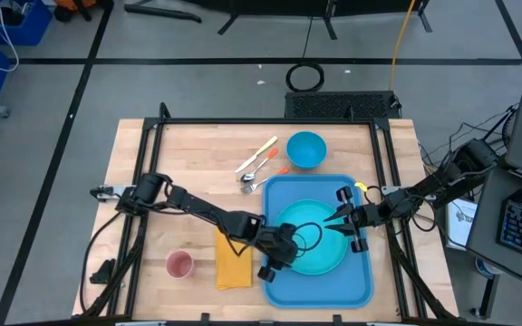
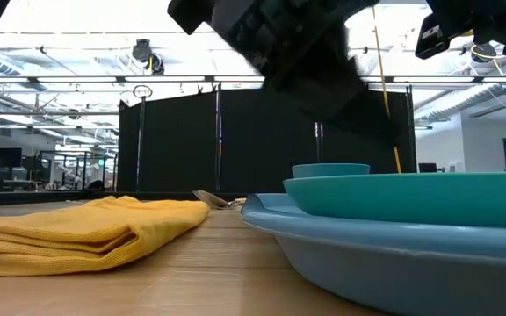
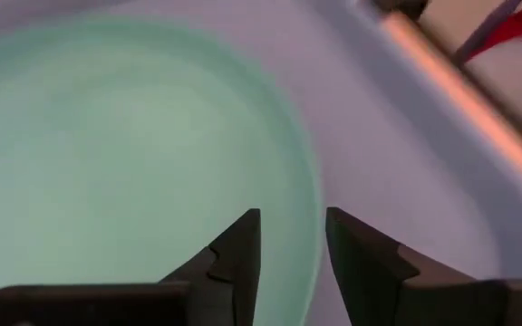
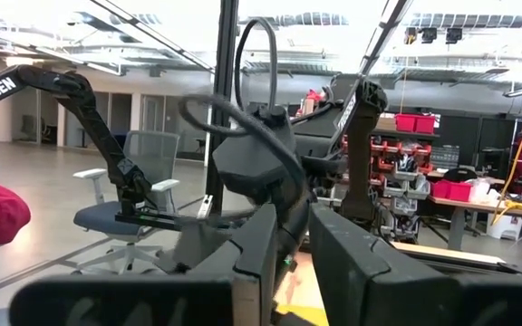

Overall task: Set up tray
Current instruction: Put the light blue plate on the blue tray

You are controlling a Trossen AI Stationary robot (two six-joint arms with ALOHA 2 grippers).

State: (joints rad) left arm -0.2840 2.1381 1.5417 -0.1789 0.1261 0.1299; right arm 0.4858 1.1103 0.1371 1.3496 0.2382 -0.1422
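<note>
High view has your 2 grippers, left gripper [image 1: 290, 251] and right gripper [image 1: 344, 220], both slightly open and empty, crowding the plate [image 1: 320, 258] on the tray [image 1: 356, 288], so you risk a collision.

arms: dark, jointed | fingers [image 3: 234, 263]: black, wedge-shaped | cables: black loops | marking: white lettering

Blue tray [image 1: 362, 282] flat on table, right-front, rounded corners, low rim.

Black partition panels [image 2: 235, 140] behind table. Ceiling strip lights [image 2: 51, 39] on. Grey office chair [image 4: 130, 195] on pale floor [image 4: 34, 226]. Red bins [image 4: 420, 122] on shelving. Grey floor [image 1: 198, 86] with dark lines.
</note>
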